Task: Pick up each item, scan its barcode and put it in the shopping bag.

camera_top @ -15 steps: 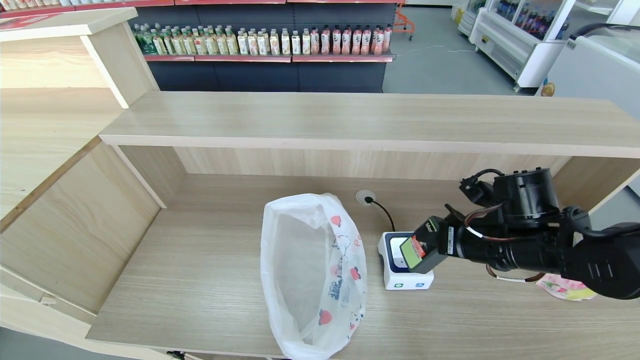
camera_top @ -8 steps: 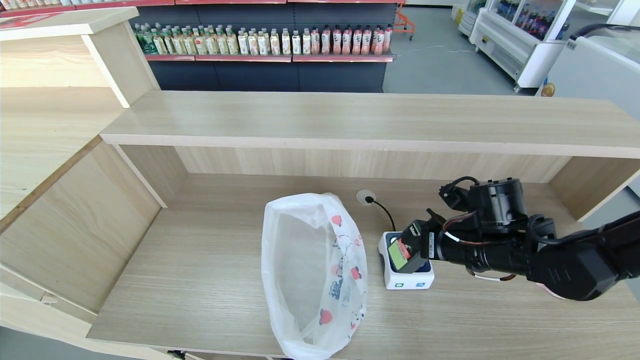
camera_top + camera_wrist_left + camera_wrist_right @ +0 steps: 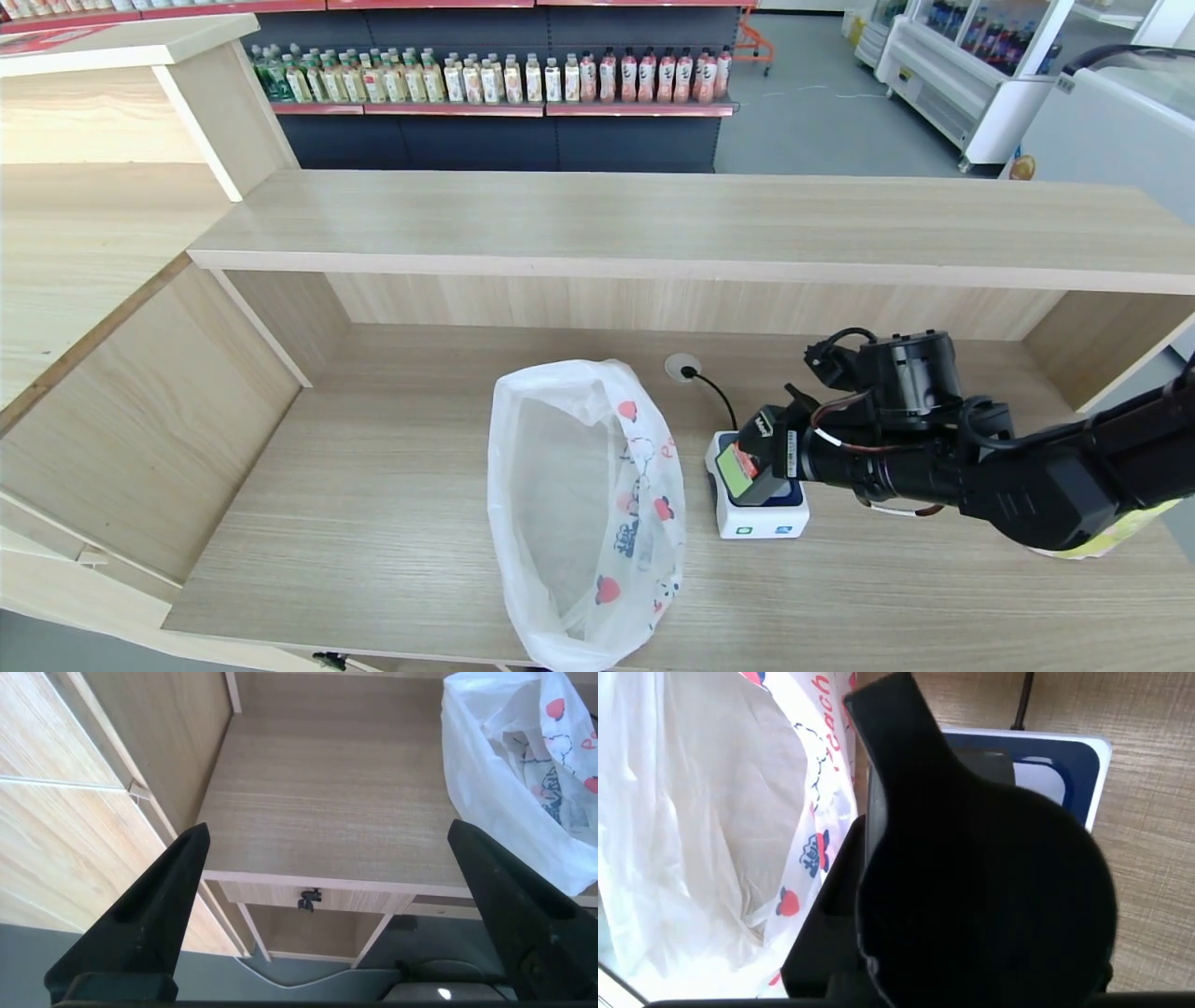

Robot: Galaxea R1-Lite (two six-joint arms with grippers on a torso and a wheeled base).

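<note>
My right gripper (image 3: 750, 464) is shut on a small green and red pack (image 3: 738, 469), held just above the white and blue barcode scanner (image 3: 758, 520). A white shopping bag (image 3: 583, 504) with cartoon prints stands open to the left of the scanner. In the right wrist view the held pack (image 3: 971, 887) is a dark shape in front of the scanner (image 3: 1064, 765), with the bag (image 3: 710, 812) beside it. My left gripper (image 3: 327, 915) hangs open higher than the counter, the bag (image 3: 523, 775) off to one side.
A yellow and pink packet (image 3: 1111, 532) lies on the counter, partly hidden under my right arm. The scanner's black cable runs to a grommet (image 3: 682, 367) at the back. A raised wooden ledge (image 3: 672, 224) and side walls enclose the counter.
My right arm has moved left and slightly down with the pack, bringing it over the scanner. The bag and scanner have not moved.
</note>
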